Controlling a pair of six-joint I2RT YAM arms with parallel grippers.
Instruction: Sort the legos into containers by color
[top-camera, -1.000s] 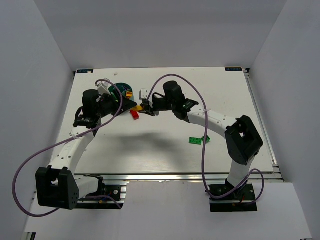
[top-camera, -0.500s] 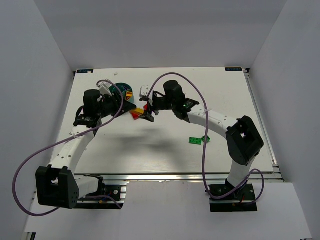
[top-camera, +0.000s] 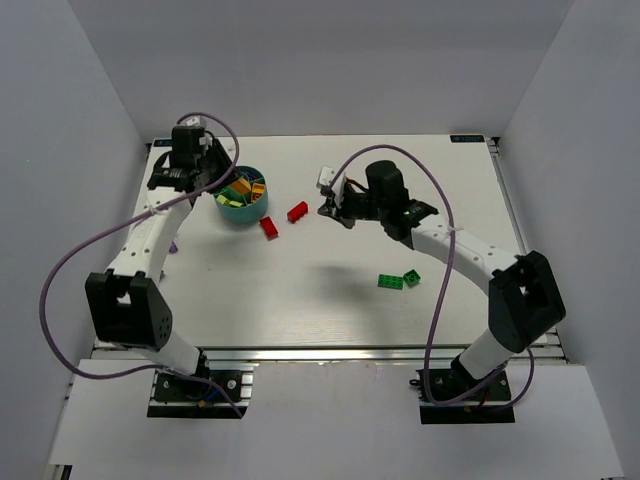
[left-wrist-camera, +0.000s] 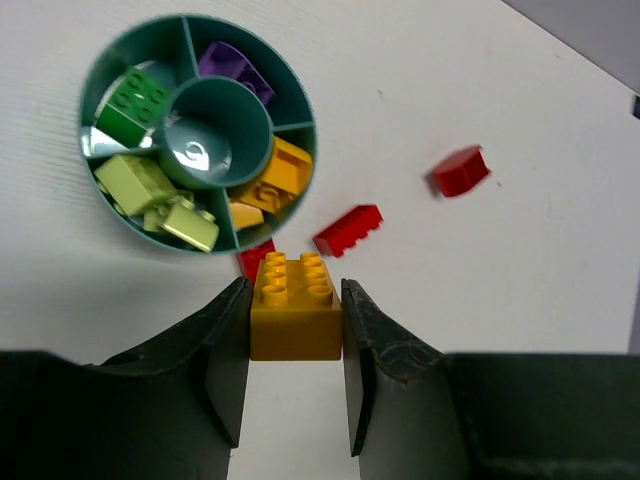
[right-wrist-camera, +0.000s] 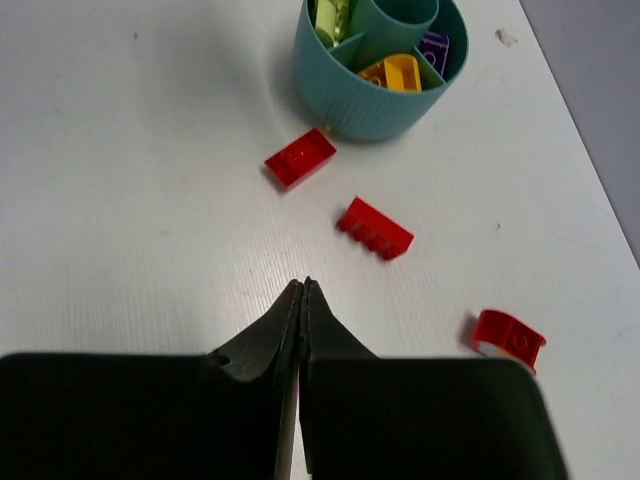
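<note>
Now, left gripper (left-wrist-camera: 295, 296): clamped on your yellow brick (left-wrist-camera: 295, 320).
Cup (left-wrist-camera: 235, 110): just ahead of that brick, yellow bay (left-wrist-camera: 310, 165) on its near side.
Right gripper (right-wrist-camera: 302, 292): pinched closed, empty, farther from the cup than the left.
Red bricks (left-wrist-camera: 348, 230): 3 loose beside the cup.

Two red bricks (top-camera: 268, 227) lie just right of the cup (top-camera: 240, 213); its near side offers bare table (top-camera: 250, 285).

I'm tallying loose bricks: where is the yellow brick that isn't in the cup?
In the left wrist view, the yellow brick is clamped between the jaws of the left gripper, near the teal cup.
</note>
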